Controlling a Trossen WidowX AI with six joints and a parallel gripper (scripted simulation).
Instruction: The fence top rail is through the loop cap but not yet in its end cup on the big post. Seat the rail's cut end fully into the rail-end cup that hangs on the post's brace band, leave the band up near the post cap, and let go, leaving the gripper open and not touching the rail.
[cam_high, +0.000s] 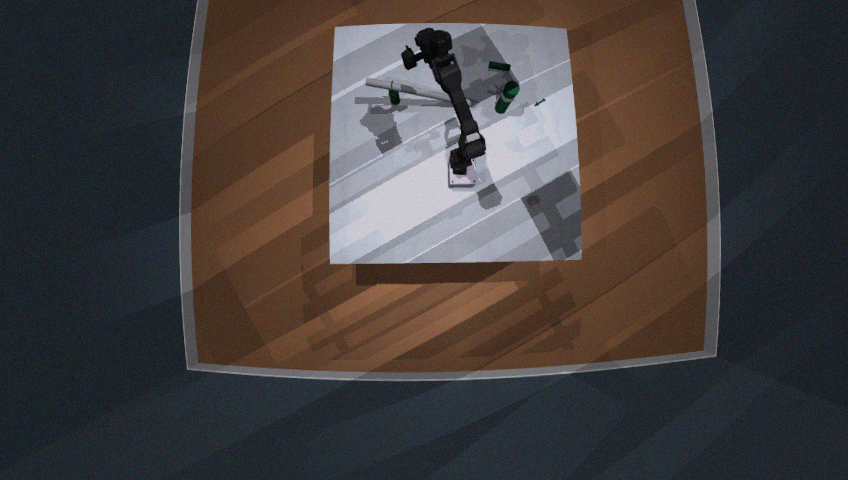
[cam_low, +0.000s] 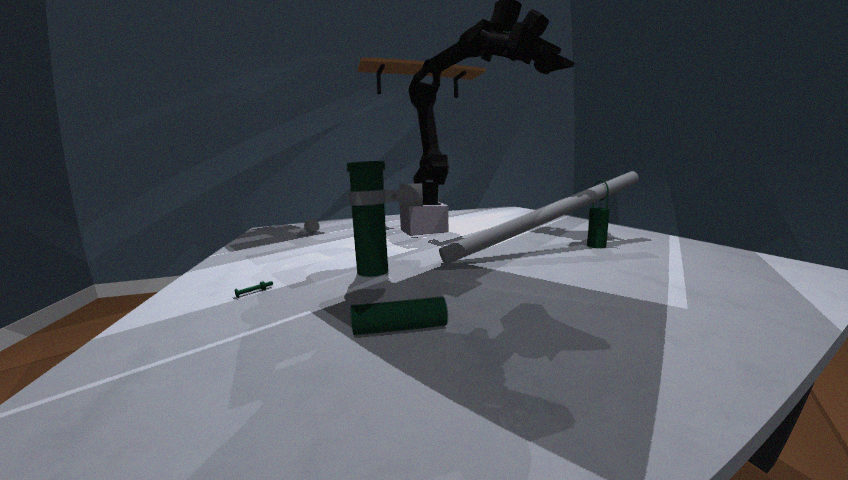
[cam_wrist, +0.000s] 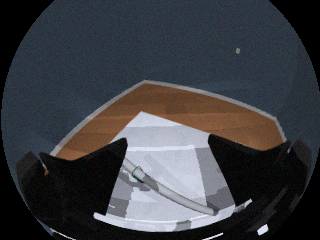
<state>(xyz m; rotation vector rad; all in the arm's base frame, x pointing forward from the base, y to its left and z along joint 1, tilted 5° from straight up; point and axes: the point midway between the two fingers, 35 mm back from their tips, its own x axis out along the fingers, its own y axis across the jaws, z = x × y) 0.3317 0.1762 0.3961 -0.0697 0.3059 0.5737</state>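
The grey rail (cam_high: 416, 91) (cam_low: 523, 223) (cam_wrist: 175, 195) slants through the thin green loop (cam_low: 607, 189) on the short green post (cam_high: 394, 96) (cam_low: 597, 227). Its lower, cut end lies down at the table, apart from the big green post (cam_high: 502, 105) (cam_low: 370, 237). The grey brace band (cam_low: 367, 197) is around that post, a little below its cap. The grey cup (cam_low: 410, 193) sticks out sideways from the band; its mouth is not clearly visible. My gripper (cam_low: 569, 63) (cam_wrist: 168, 140) is open and empty, high above the table and clear of the rail.
A green cylinder (cam_high: 499, 66) (cam_low: 398, 315) lies near the big post. A small green bolt (cam_high: 539, 102) (cam_low: 254, 289) lies beyond the post's other side. A small grey round piece (cam_high: 533, 202) (cam_low: 311, 226) lies farther off. The arm's pale base (cam_high: 462, 179) (cam_low: 425, 219) stands behind the post in the exterior view.
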